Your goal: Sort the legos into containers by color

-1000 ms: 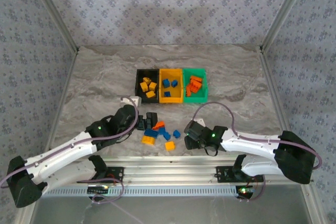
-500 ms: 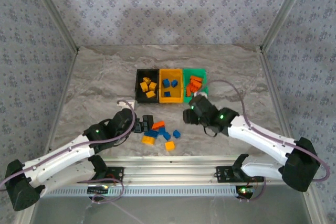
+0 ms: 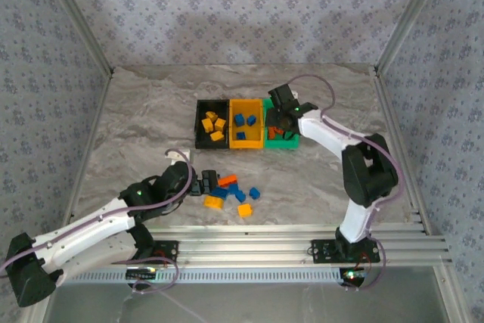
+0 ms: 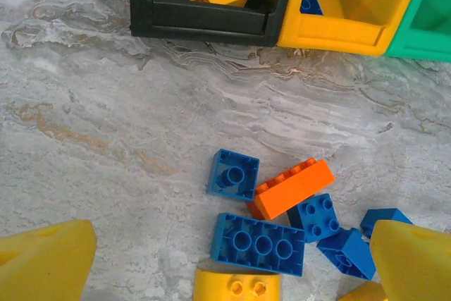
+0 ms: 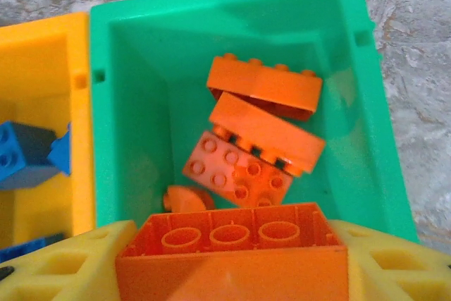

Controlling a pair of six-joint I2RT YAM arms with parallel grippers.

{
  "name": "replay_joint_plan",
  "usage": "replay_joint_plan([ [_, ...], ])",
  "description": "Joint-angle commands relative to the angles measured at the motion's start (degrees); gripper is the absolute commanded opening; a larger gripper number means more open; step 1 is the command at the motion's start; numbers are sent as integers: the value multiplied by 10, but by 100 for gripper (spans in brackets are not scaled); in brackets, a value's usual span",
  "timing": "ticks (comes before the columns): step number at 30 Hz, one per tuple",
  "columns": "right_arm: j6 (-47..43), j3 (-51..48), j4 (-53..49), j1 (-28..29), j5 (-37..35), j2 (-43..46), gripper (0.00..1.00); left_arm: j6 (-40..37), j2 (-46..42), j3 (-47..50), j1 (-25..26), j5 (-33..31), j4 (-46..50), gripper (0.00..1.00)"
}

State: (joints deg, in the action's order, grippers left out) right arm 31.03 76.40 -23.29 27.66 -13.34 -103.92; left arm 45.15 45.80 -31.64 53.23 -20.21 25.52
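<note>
Over the green bin (image 3: 281, 142), my right gripper (image 3: 284, 116) is shut on a red-orange brick (image 5: 232, 262), held underside up just above the bin's near wall. Four red-orange bricks (image 5: 264, 132) lie inside the green bin (image 5: 127, 103). My left gripper (image 3: 205, 181) stands open at the left of the loose pile, its yellow fingers (image 4: 42, 259) apart with nothing between them. In the pile are a long blue brick (image 4: 258, 244), a square blue one (image 4: 233, 173), a red-orange one (image 4: 291, 188) and a yellow one (image 4: 236, 287).
The black bin (image 3: 198, 122) holds several yellow bricks and the yellow bin (image 3: 246, 141) holds blue ones. More loose bricks lie right of the left gripper, among them a yellow one (image 3: 244, 210) and a blue one (image 3: 255, 193). Bare marble surrounds the bins.
My right arm has swung from beside the loose pile up to the green bin, carrying the red-orange brick. The left gripper has drawn back slightly toward the near edge.
</note>
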Motion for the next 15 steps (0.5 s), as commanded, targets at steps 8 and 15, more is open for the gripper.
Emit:
replay_joint_plan([
  [8, -29, 87, 2, 5, -16, -41, 89, -26, 41, -10, -39, 25, -1, 100],
  [15, -33, -10, 48, 50, -26, 75, 90, -67, 163, -44, -49, 60, -75, 99],
])
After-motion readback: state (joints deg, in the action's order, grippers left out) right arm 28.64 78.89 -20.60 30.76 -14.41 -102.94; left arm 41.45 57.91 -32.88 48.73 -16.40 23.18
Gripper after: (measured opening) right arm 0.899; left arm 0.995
